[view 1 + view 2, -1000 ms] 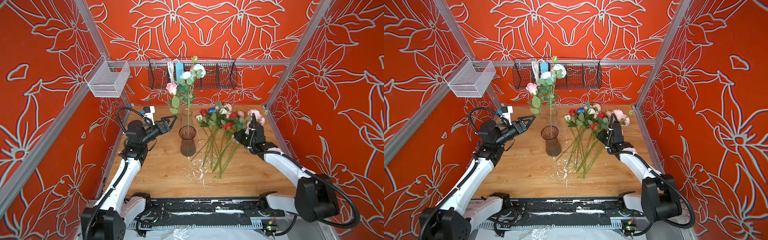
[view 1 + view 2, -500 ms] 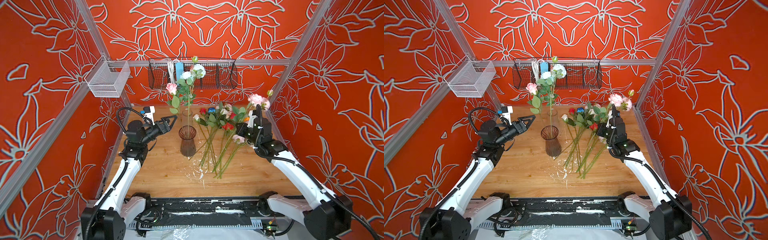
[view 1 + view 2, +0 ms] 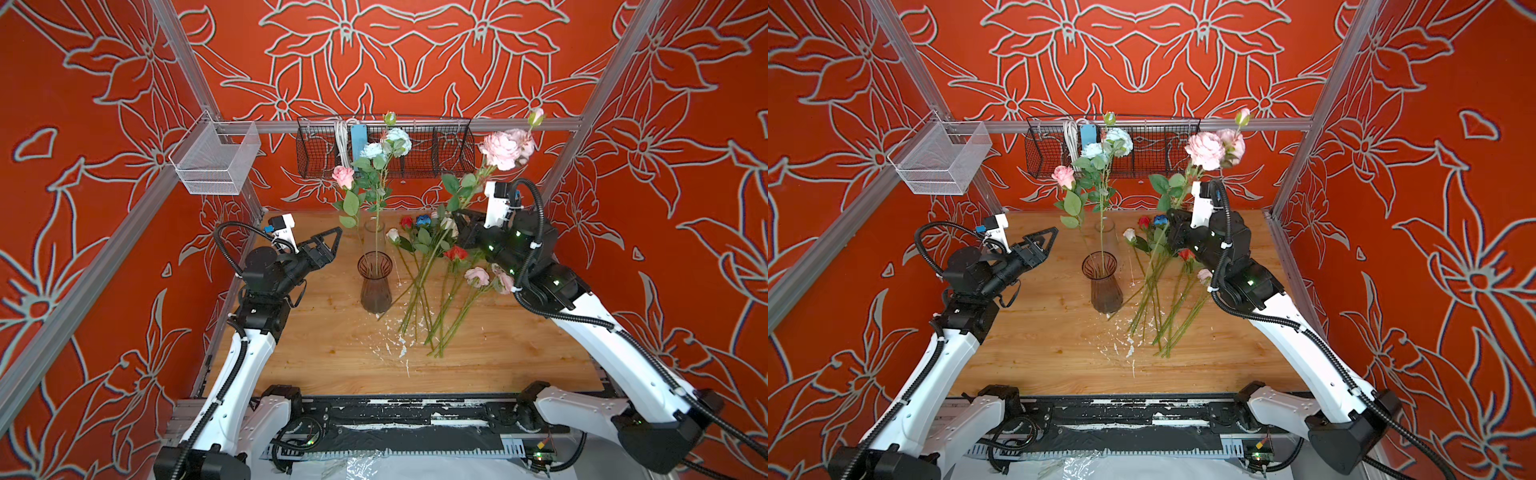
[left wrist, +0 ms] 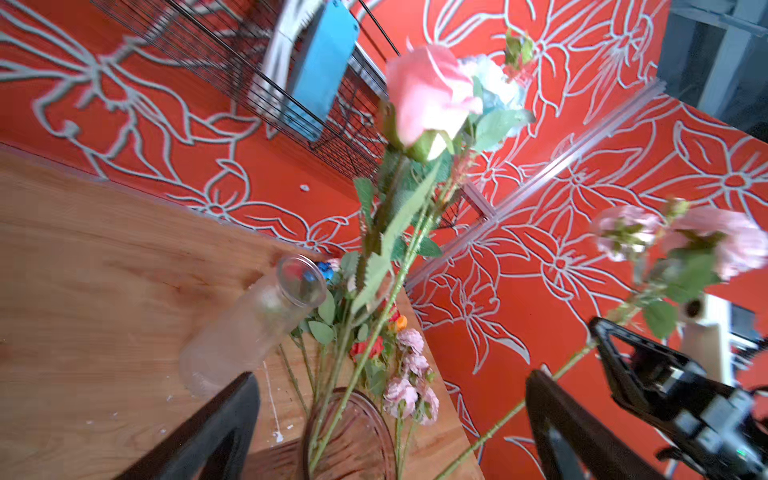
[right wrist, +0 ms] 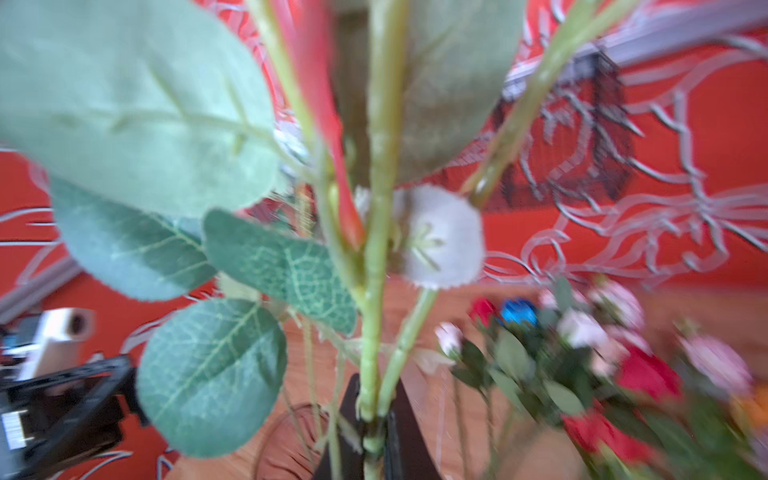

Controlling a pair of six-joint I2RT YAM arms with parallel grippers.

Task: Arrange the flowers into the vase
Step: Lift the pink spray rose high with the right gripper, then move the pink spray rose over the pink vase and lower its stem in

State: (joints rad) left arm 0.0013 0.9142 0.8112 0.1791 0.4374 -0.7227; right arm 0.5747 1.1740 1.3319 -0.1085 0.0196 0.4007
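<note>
The wooden table (image 3: pixel 332 357) is closed in by red walls at 9, 12 and 3 o'clock, and its 6 o'clock edge meets the black rail (image 3: pixel 415 415) of the arm bases. From the centre toward 6 o'clock the wood is bare but for some white flecks. A strip of bare wood also lies between the left gripper (image 3: pixel 332 243) and the vase (image 3: pixel 375 286). This gripper hovers at 10 o'clock of the vase, apart from it, with its jaws spread wide and nothing between them.

At 3 o'clock of the vase the room is narrow. The loose flowers (image 3: pixel 432 270) lie there in a fan, heads toward 12 o'clock and stem ends toward 6 o'clock. The right gripper (image 3: pixel 460 218) is above their heads, at 2 o'clock of the vase. Its jaws are clamped on the green stem of a pink spray (image 3: pixel 503 145), lifted off the table.

The brown-tinted vase stands upright in the centre and holds a pink rose (image 3: pixel 343 176) and a pale blue stem (image 3: pixel 397 139). A clear glass bottle (image 3: pixel 374 227) stands just behind it at 12 o'clock. On the back wall a black wire basket (image 3: pixel 453 166) holds a white cable (image 3: pixel 341 141) and a blue box (image 3: pixel 358 139). A white mesh basket (image 3: pixel 208 183) hangs at 10 o'clock.
</note>
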